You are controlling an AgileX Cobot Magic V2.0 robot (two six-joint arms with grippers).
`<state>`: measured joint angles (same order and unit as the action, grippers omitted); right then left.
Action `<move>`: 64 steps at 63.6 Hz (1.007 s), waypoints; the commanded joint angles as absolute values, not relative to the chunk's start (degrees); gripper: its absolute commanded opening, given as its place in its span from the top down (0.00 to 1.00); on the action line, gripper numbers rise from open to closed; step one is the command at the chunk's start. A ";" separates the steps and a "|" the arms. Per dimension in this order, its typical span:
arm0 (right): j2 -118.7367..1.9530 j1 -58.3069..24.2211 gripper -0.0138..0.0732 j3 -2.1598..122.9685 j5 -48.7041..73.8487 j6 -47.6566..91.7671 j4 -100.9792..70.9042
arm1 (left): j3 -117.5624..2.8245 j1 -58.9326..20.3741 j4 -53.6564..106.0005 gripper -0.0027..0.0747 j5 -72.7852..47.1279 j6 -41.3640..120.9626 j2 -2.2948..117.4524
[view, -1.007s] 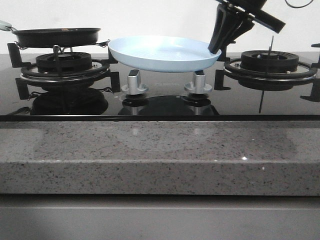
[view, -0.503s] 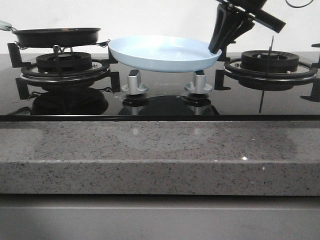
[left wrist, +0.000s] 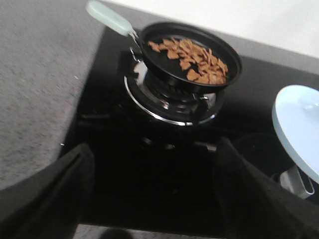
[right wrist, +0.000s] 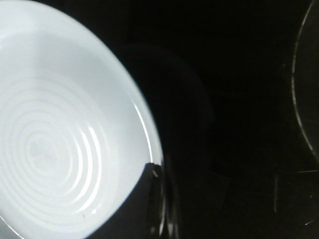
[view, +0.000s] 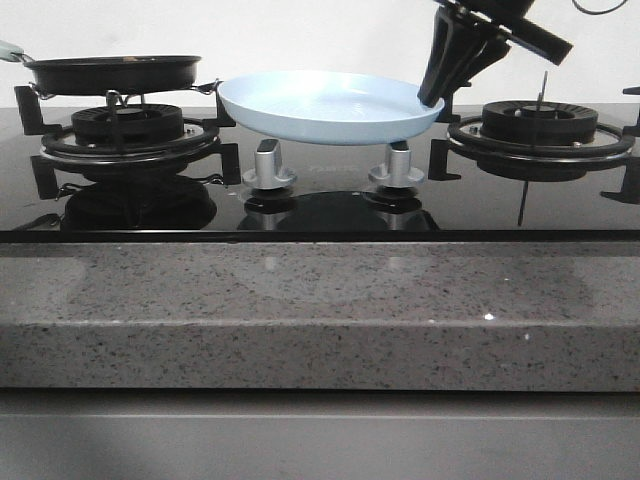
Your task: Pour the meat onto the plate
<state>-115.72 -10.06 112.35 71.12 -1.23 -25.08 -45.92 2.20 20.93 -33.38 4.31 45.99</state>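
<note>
The pale-blue plate [view: 325, 105] hangs level above the middle of the hob, over the two knobs. My right gripper [view: 432, 95] is shut on its right rim; in the right wrist view one dark finger lies over the inside of the rim of the plate [right wrist: 55, 139]. The plate's ringed face is bare. The meat [left wrist: 192, 55], a heap of small brown slices, lies in the black frying pan [left wrist: 234, 74] on the left burner. My left gripper [left wrist: 154, 149] stands open, short of the pan, with nothing between its fingers. The pan's wall hides the meat in the front view.
The frying pan [view: 112, 72] has a pale-green handle [left wrist: 109, 17] pointing away from the plate. Two silver knobs [view: 268, 165] stand under the plate. A second burner [view: 540, 125] sits at the right. A speckled grey counter edge [view: 320, 310] runs along the front.
The plate and my right gripper have stayed still. Only my left gripper has moved.
</note>
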 commanded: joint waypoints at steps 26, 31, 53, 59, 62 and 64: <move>-111.72 -10.10 0.87 113.61 76.03 -0.93 -26.53 | -67.45 12.56 35.47 0.33 -35.16 8.01 71.59; -111.72 -10.10 0.87 113.61 76.03 -0.93 -26.53 | -70.53 16.52 45.62 0.33 -39.77 14.55 75.80; -111.72 -10.10 0.87 113.61 76.03 -0.93 -26.53 | -83.71 24.00 66.23 0.33 -55.18 22.43 94.23; -111.72 -10.10 0.87 113.61 75.98 -0.93 -26.53 | -87.27 23.87 67.49 0.33 -57.17 22.43 97.81; -111.72 -10.10 0.87 113.61 75.98 -0.93 -26.53 | -89.11 23.85 68.13 0.33 -57.29 22.43 99.22; -111.72 -10.10 0.87 113.61 75.98 -0.93 -26.53 | -89.89 23.85 68.29 0.33 -57.40 22.43 100.30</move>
<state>-115.72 -10.06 112.35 71.12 -1.23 -24.99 -85.57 23.83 63.15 -56.35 22.05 100.38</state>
